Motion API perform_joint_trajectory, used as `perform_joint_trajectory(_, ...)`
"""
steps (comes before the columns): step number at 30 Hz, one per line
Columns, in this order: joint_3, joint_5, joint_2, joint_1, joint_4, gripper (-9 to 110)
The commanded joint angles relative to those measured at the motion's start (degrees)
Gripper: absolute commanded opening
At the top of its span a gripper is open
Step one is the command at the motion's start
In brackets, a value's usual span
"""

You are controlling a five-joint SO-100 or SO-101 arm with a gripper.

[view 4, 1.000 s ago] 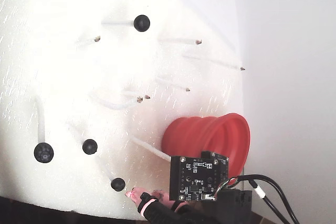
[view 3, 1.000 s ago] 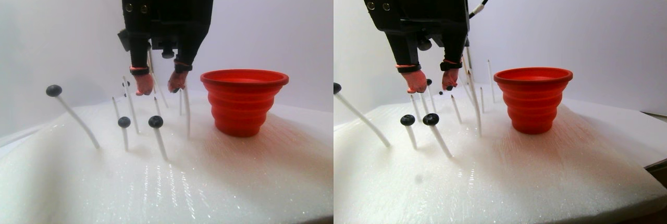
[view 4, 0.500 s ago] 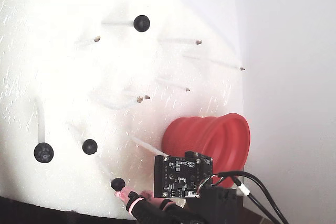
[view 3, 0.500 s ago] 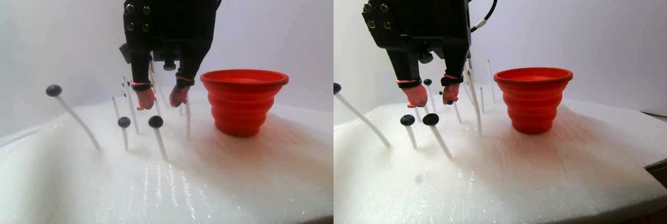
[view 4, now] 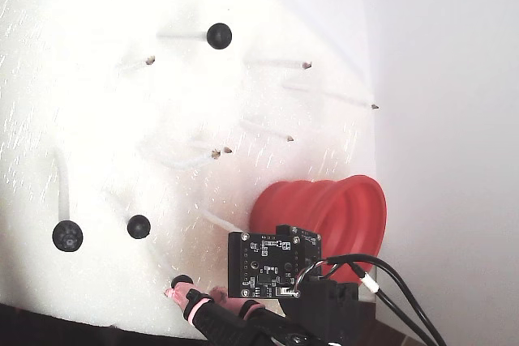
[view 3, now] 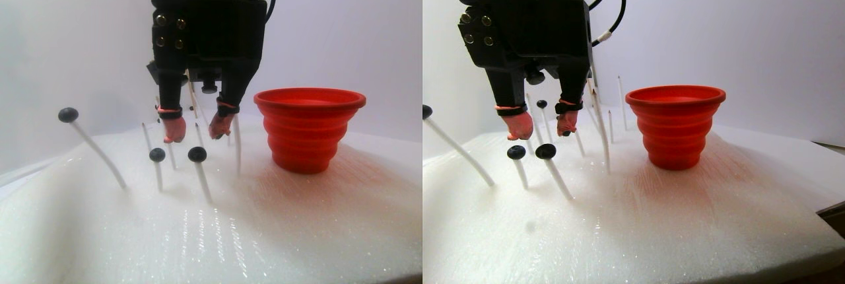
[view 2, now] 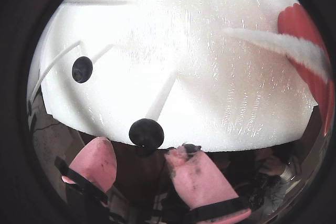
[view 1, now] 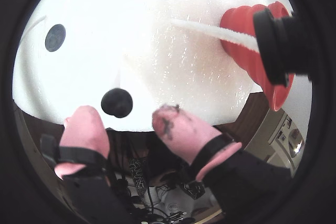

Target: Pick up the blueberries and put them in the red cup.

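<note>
In a wrist view the tool [view 1: 134, 121] hangs released (pink tips spread), with the nearest blueberry [view 1: 116, 102] sitting just ahead between them, red cup [view 1: 252, 51] off right.

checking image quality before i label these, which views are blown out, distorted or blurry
Fixed view: the white foam is badly overexposed and the sticks almost vanish, though the blueberries stay crisp. Both wrist views: strong fisheye with a black round vignette, foam glaring white, the pink fingertips close and soft. Stereo pair view: evenly lit, with specular sparkle on the foam and a red glow around the red cup.
</note>
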Motion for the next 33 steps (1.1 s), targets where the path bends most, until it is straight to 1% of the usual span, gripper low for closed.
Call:
perform_joint_trajectory(1, -2.5, 0.1, -0.5, -0.4, -1.8, 20)
perform_joint_trajectory(33, -4.1, -0.2, -9.5, -1.2, -8.4, 20)
